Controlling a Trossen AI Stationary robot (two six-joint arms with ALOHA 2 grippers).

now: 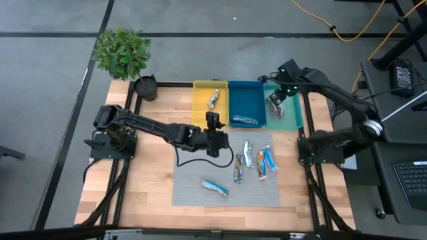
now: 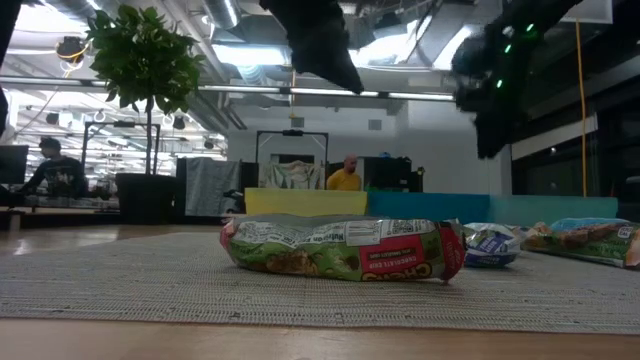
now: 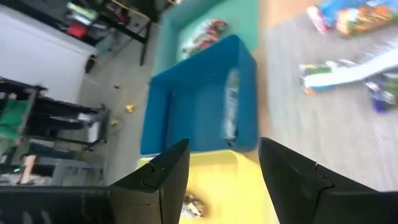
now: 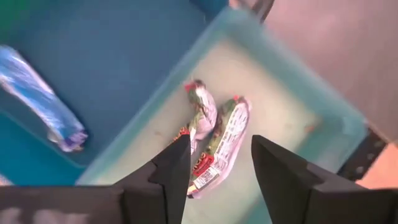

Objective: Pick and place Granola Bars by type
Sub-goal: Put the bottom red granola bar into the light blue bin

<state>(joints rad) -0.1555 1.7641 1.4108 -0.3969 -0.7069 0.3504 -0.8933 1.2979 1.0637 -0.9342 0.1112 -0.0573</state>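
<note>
Right tool [image 4: 214, 165] released, fingers apart above two red-and-green granola bars [image 4: 214, 134] in the pale green tray [image 1: 291, 117], left tool [image 1: 212, 120] released, empty, beside the yellow tray [image 1: 200, 107], blue tray [image 1: 245, 100] between them, more bars on the grey mat [image 1: 200, 170] nearby on the counter

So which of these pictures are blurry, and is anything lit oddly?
Left wrist view: smeared, the blue tray and the bars on the mat streaked. Right wrist view: softly blurred, though the two bars in the pale green tray stay readable. Low view: the nearest bar is sharp; ceiling lights glare, leaving the arms as dark silhouettes. High view: evenly lit and sharp.
</note>
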